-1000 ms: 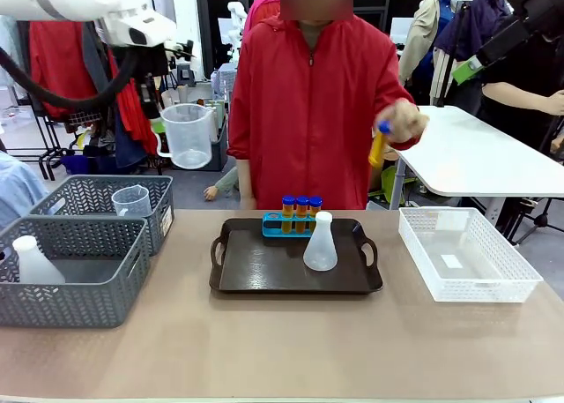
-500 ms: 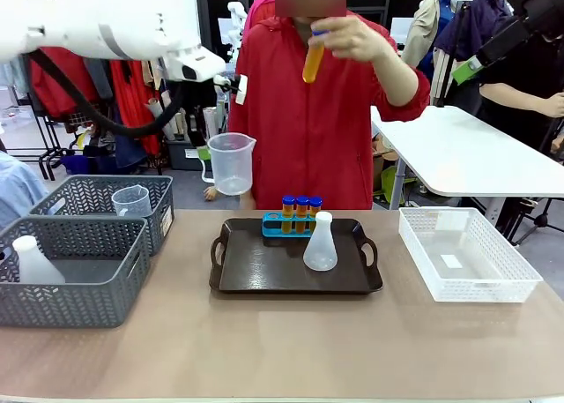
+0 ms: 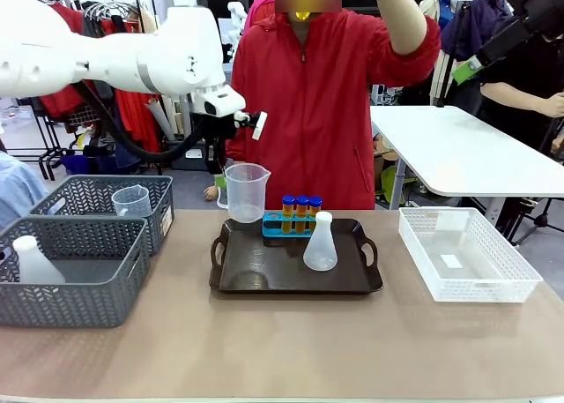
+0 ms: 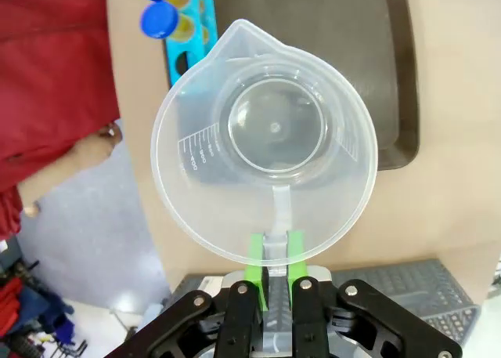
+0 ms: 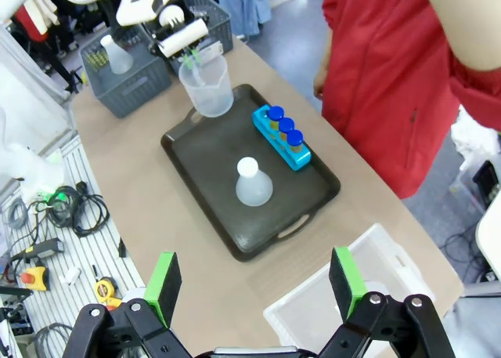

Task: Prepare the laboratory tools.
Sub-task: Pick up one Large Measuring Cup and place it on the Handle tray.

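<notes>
Front view: the clear measuring beaker hangs upright over the dark tray's far-left corner, just beside the blue tube rack; bare tray floor lies left of the white conical flask. The left gripper is clamped on the beaker's handle. The right gripper stands wide open, empty, high above the table.

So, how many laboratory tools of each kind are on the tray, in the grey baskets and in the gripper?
Blue-capped tubes: 3
Conical flasks: 2
Measuring beakers: 2, one held by the left gripper
Tube rack: 1
Total: 8
</notes>
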{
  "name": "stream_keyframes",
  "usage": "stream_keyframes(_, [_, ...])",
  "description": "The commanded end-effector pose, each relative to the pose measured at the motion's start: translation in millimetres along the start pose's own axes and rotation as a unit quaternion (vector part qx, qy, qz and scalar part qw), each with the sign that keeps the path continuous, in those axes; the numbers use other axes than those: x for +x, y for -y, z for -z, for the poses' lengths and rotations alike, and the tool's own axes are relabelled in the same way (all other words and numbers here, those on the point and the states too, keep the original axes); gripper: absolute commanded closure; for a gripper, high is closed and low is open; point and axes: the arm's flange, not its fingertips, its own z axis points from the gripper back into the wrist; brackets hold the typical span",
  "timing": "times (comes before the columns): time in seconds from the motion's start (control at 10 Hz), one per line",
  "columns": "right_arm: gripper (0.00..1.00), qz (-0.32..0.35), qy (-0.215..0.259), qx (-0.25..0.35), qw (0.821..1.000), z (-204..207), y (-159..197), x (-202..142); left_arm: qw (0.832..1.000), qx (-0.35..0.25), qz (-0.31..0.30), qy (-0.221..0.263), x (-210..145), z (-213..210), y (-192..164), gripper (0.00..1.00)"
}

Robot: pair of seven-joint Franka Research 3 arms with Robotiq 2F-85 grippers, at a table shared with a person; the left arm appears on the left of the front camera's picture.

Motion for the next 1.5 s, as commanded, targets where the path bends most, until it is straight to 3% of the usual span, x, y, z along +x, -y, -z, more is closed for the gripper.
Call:
stream_keyframes(0.0, [0.0,-0.003,0.006,0.003,1.0,-1,-1,2,0.999,-0.012,0.033,-0.009,2,15,-10,1.0])
stream_keyframes(0.6, [0.0,-0.003,0.006,0.003,1.0,-1,-1,2,0.997,-0.047,0.063,0.014,14,66,-3,1.0])
stream_keyframes(1.0, [0.0,-0.003,0.006,0.003,1.0,-1,-1,2,0.995,-0.081,0.051,0.037,16,93,0,1.0])
stream_keyframes(1.4, [0.0,-0.003,0.006,0.003,1.0,-1,-1,2,0.993,-0.089,0.081,0.004,24,115,12,1.0])
